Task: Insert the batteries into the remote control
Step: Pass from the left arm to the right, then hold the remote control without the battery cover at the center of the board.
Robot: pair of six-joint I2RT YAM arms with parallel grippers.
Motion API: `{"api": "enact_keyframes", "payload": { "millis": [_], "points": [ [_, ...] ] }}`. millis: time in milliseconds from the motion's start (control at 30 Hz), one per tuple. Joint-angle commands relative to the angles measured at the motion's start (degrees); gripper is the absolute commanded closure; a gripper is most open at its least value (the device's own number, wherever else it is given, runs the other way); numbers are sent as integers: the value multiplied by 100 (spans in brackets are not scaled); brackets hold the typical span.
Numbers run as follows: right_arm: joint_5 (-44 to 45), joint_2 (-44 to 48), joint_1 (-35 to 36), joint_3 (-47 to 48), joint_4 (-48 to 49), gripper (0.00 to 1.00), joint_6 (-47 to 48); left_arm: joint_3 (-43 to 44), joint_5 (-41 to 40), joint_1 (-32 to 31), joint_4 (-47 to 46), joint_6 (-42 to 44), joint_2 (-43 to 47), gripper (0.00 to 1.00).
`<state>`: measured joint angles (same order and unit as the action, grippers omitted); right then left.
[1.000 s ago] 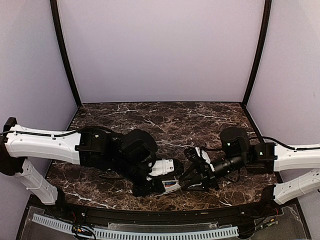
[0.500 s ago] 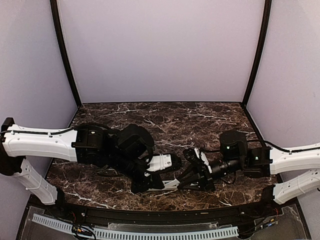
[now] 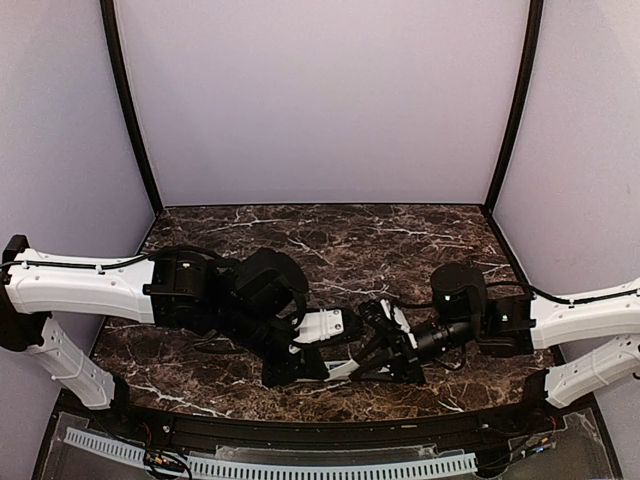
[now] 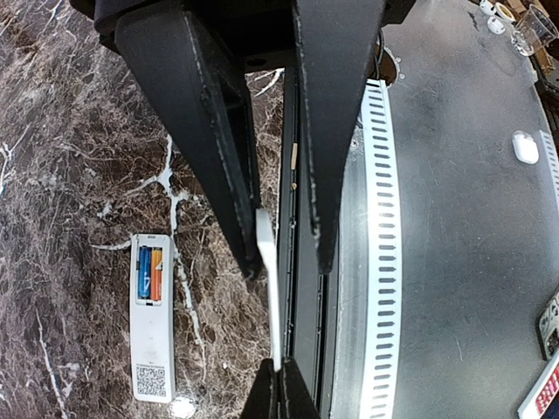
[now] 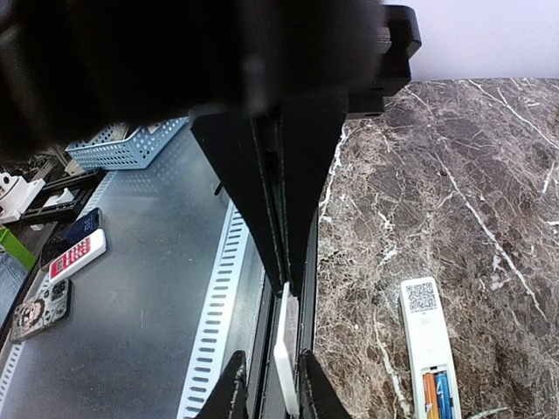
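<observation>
Your left gripper (image 4: 286,266) clamps the battery cover (image 4: 269,288) by the table rim (image 4: 306,340); your right gripper is part open around its other end. The remote control (image 4: 151,323) lies apart, inboard.

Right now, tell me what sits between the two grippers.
A thin white cover, seen edge-on, runs from the left gripper to the right gripper. Both wrist views show it.

remote control (image 4: 151,340) white | batteries (image 4: 150,273) blue, orange | cover (image 4: 269,288) white | table (image 4: 70,175) dark brown marble, white veins
</observation>
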<state>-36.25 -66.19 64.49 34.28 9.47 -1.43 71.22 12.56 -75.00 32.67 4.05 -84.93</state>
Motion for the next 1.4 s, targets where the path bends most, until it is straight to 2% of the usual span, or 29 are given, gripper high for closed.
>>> {"api": "enact_keyframes", "payload": {
  "millis": [0,333,433,667,733,767,833,900,1133,1267,1367],
  "points": [
    [-128,-105,49,153,235,81,-67,0,86,30,29,-1,74,100],
    [-248,-164,48,149,486,93,-195,-10,168,30,21,-3,-32,100],
    [-302,-243,55,200,366,100,-221,-4,126,36,12,-9,-26,100],
    [-439,-188,48,296,-17,100,-482,-44,106,46,7,-85,36,100],
    [-323,-179,26,357,-221,100,-719,-51,-85,54,30,-135,50,86],
    [-265,-183,-10,392,-363,100,-896,-68,-249,55,34,-162,89,61],
    [-131,-190,-161,429,-650,100,-1363,-170,-528,56,6,-182,212,39],
    [-72,-180,-403,328,-765,100,-1933,-329,-789,64,-30,-120,380,30],
    [91,-83,-1191,-606,-95,100,-3903,-1164,-1363,86,-111,621,595,21],
    [302,56,-1371,-858,209,100,-4306,-1611,-1465,245,-454,1188,402,19],
    [387,118,-1474,-877,223,100,-4392,-1832,-1056,622,-1052,1446,265,19]
  ]
}}
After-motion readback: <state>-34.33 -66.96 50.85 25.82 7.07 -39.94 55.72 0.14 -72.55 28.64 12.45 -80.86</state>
